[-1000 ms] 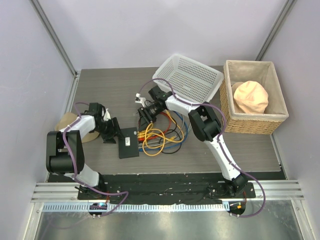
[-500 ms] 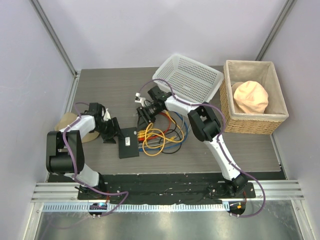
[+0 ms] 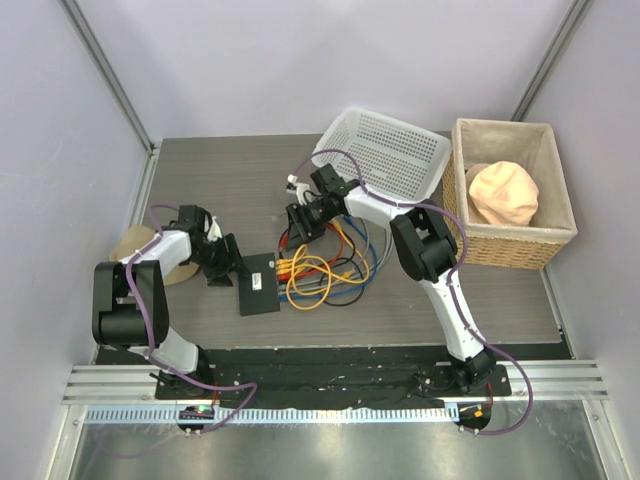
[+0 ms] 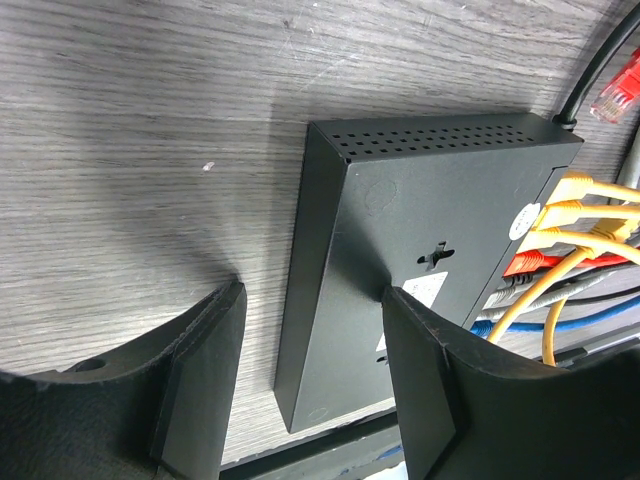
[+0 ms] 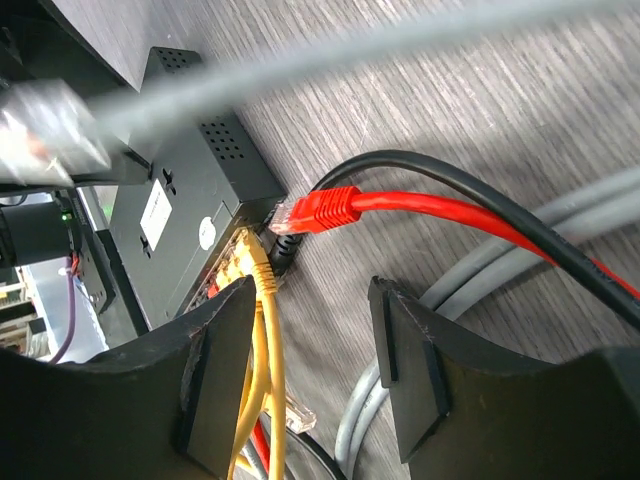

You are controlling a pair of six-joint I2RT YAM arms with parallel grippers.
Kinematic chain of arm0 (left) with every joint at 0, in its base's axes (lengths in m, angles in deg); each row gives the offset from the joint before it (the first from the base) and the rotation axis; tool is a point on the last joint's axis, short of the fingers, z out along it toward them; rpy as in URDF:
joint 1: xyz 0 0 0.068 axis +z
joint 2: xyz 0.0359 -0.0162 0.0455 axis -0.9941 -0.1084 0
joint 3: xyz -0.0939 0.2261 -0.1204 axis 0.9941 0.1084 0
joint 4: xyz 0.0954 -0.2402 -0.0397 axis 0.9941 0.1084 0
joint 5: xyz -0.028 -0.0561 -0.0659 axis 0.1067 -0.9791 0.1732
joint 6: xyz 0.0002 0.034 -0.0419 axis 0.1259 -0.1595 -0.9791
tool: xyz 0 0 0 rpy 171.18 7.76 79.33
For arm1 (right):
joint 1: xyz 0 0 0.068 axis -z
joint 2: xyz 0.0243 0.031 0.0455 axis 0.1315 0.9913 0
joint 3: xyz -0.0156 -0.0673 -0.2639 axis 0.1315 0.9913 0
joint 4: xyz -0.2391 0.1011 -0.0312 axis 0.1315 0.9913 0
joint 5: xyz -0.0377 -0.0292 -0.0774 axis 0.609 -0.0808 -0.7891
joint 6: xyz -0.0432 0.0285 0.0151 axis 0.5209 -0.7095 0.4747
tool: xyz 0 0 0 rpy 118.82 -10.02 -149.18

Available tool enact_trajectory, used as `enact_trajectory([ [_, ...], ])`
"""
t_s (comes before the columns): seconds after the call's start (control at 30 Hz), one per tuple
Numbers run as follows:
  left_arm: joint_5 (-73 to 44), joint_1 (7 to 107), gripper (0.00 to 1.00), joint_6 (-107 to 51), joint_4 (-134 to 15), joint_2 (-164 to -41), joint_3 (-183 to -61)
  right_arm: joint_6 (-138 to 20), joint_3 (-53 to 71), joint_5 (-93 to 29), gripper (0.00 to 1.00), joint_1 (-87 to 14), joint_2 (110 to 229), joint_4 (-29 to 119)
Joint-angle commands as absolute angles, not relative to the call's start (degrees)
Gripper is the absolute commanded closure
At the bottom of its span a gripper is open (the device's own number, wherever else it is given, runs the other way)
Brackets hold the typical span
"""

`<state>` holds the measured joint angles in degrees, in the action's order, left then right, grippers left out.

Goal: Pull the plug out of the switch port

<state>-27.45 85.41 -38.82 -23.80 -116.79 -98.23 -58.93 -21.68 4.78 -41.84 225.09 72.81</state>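
The black switch lies flat on the table with its ports facing right. Yellow plugs sit in its ports, and a red one shows below them. A loose red plug lies on the table by the switch's far corner, outside any port. My left gripper is open and straddles the switch's left end, one finger on the table side, the other over the top. My right gripper is open and empty, above the cables just right of the switch.
A tangle of yellow, red, blue and grey cables lies right of the switch. A blurred grey cable crosses in front of the right wrist camera. A white mesh basket is tilted at the back, a wicker basket stands at the right, and a tan disc lies at the left.
My right gripper has moved back and to the right, away from the switch. The white mesh basket has shifted slightly right. The left arm and switch have not moved.
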Motion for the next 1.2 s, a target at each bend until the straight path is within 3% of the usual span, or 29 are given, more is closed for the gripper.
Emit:
enact_trajectory([
  [0.0,-22.71,85.36,0.39,-37.06,-25.39,-117.13,-96.96,-55.46,-21.83,0.38,0.41,-40.16,222.70,73.57],
  [0.17,-24.91,85.36,0.37,-36.79,-25.39,-115.19,-96.61,-55.54,-22.01,5.33,0.42,-42.27,220.84,71.98],
  [0.33,-27.02,85.36,0.36,-36.88,-25.83,-114.31,-95.47,-56.77,-23.59,10.59,0.50,-43.15,224.09,73.48],
  [0.57,-28.43,85.36,0.36,-36.70,-25.83,-113.87,-95.47,-61.34,-22.53,13.59,0.46,-44.64,225.66,65.57],
  [0.67,-28.34,85.45,0.36,-36.53,-25.66,-113.87,-95.64,-62.66,-24.29,8.09,0.46,-44.56,226.99,65.65],
  [0.9,-28.34,85.36,0.36,-36.61,-25.48,-113.08,-95.47,-72.23,-26.05,15.08,0.48,-44.38,227.96,55.48],
  [1.17,-28.08,85.36,0.35,-36.79,-25.04,-112.38,-95.64,-70.66,-30.18,3.40,0.46,-45.08,232.52,59.50],
])
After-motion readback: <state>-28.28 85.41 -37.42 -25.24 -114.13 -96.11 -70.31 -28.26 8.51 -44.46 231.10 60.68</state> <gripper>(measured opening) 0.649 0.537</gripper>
